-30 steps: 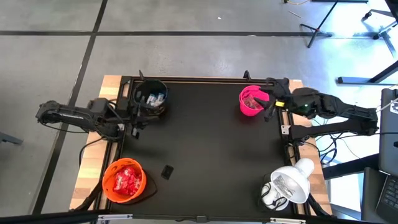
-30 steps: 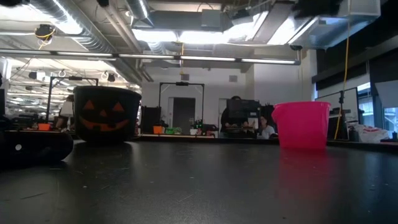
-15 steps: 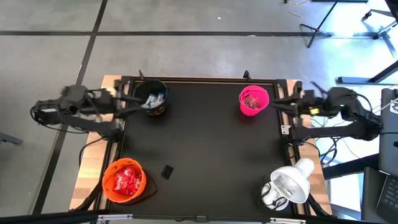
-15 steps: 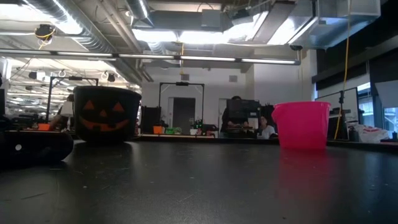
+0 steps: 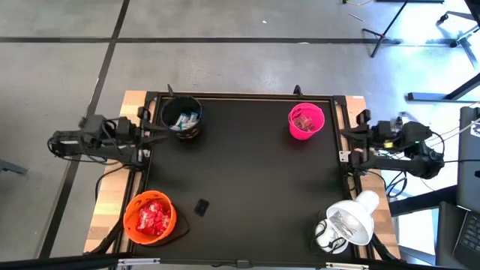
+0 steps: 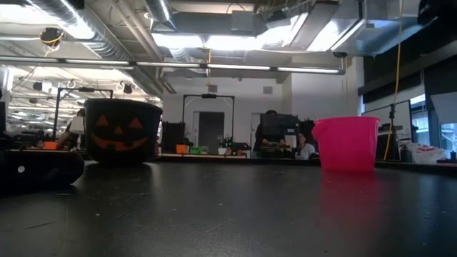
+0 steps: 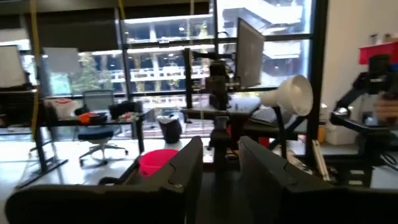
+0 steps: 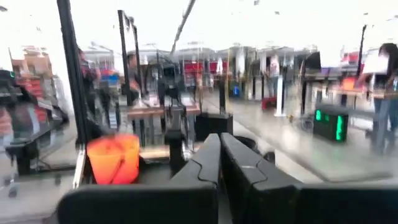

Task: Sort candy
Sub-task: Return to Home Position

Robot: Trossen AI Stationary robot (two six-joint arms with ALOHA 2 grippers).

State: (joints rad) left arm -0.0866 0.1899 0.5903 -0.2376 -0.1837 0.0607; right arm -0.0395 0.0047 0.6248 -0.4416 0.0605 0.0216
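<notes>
Candy lies in three bowls. Blue-and-white pieces (image 5: 187, 118) fill the black bowl (image 5: 174, 109) at the far left. Red pieces (image 5: 154, 218) fill the orange bowl (image 5: 130, 222) at the near left. A few pieces (image 5: 303, 119) sit in the pink bowl (image 5: 318, 127) at the far right. My left gripper (image 5: 159, 132) hovers at the table's left edge beside the black bowl, open (image 7: 221, 168) and holding nothing. My right gripper (image 5: 346, 134) hovers at the right edge, apart from the pink bowl, shut (image 8: 220, 155) on nothing.
A small flat black object (image 5: 201, 206) lies on the black mat near the orange bowl. A white lamp (image 5: 349, 220) stands at the near right corner. In the low view the black bowl (image 6: 121, 132) and the pink bowl (image 6: 347, 143) stand at the far side.
Both arms have drawn back from the bowls. My left gripper has risen from beside the black bowl and gone toward the table's left edge. My right gripper has left the pink bowl's side and gone toward the right edge. The bowls have stayed in place.
</notes>
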